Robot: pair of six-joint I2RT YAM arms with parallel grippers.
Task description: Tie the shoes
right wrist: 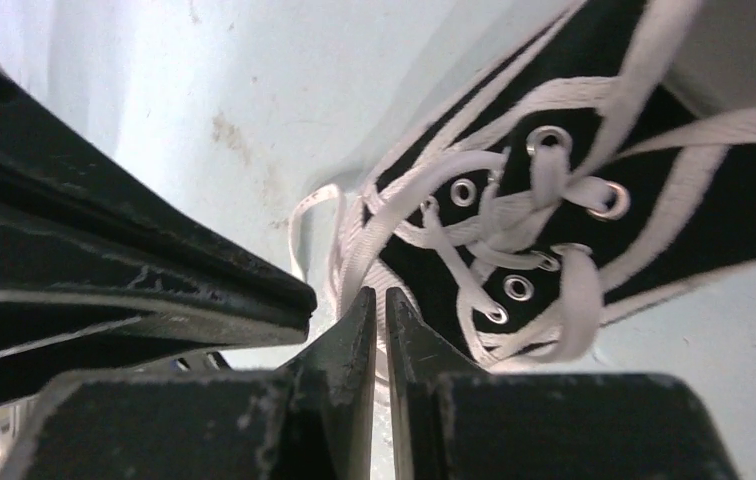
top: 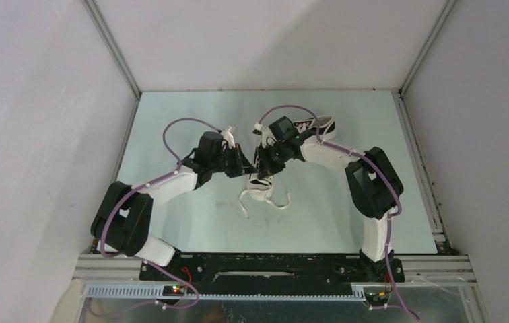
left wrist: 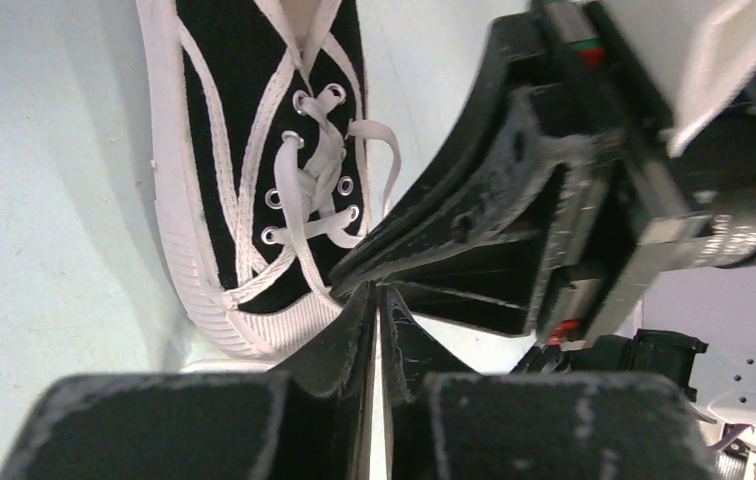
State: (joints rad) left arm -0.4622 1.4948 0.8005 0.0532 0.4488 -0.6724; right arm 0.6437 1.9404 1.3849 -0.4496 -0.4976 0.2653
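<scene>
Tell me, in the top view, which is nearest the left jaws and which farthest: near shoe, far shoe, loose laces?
1. Near shoe, mid-table, closest by far.
2. Loose laces, on the table toward its near edge.
3. Far shoe, at the back, behind the right arm.

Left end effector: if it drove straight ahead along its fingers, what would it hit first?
The right end effector, whose fingertips sit directly at the left end effector's tips, seemingly touching. Just beyond lies the shoe's laced front; depth between them is unclear.
</scene>
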